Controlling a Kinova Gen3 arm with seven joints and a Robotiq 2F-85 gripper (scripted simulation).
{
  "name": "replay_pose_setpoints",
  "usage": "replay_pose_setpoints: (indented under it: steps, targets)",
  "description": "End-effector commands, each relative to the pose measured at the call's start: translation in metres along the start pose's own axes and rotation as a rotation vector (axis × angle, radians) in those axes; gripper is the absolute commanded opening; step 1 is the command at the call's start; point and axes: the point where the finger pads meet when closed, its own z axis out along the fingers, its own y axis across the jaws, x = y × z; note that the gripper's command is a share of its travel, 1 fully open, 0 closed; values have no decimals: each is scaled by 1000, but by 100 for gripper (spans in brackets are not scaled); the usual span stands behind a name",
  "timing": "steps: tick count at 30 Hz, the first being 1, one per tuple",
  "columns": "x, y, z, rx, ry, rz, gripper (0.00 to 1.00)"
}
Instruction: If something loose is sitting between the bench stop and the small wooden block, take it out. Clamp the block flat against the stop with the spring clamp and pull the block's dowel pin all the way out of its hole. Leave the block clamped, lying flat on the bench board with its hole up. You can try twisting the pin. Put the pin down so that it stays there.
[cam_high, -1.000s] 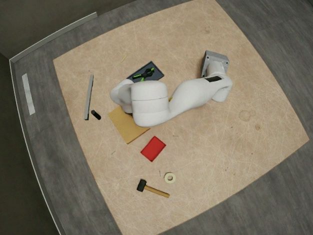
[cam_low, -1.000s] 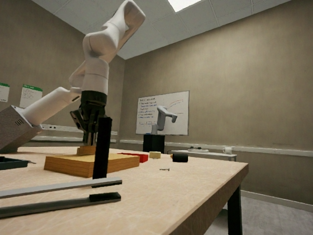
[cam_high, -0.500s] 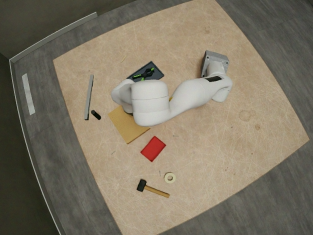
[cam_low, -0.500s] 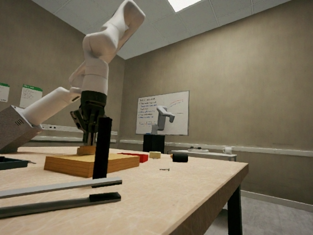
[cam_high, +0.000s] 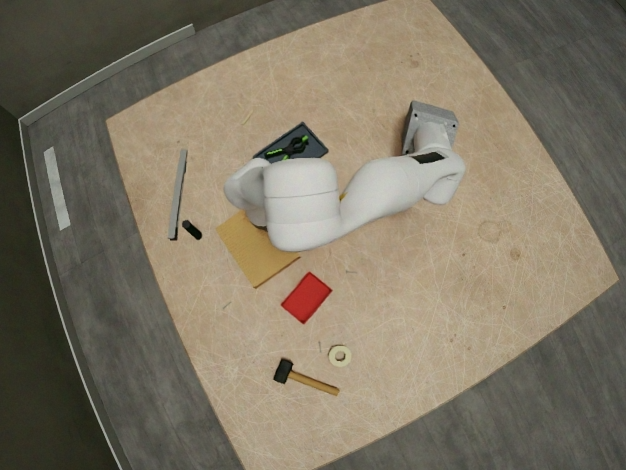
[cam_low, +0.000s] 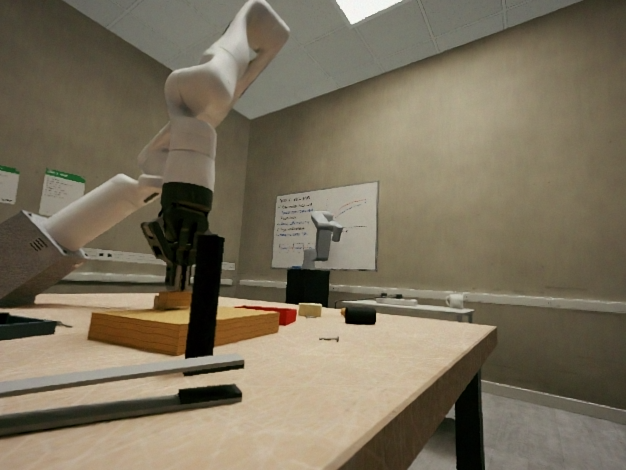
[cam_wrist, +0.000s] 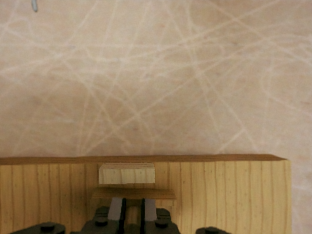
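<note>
My gripper (cam_low: 180, 288) (cam_wrist: 133, 217) points down low over the bench board (cam_high: 252, 252) (cam_low: 136, 331) (cam_wrist: 225, 195). It is shut on a narrow brown upright thing, seemingly the dowel pin, which is mostly hidden by the fingers. The small wooden block (cam_wrist: 162, 194) is directly below the fingertips. A paler wooden piece (cam_wrist: 127, 173), seemingly the bench stop, is by the board's edge, with a narrow strip of board visible between it and the block. The hole is hidden. The black and green spring clamp (cam_high: 294, 147) lies in the dark tray (cam_high: 317, 150) (cam_low: 27, 327).
A black upright cylinder (cam_high: 192, 230) (cam_low: 204, 295) and a long grey bar (cam_high: 176, 194) (cam_low: 101, 376) are beyond the board. A red tray (cam_high: 306, 298) is beside it. A mallet (cam_high: 310, 381) and a tape roll (cam_high: 332, 356) lie farther off. The arm hides part of the board.
</note>
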Motion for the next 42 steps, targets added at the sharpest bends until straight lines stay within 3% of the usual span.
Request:
replay_pose_setpoints:
  steps: [1,42]
  targets:
    - [0,0,0,1,-1,-5,10]
    - [6,3,0,1,-1,-55,10]
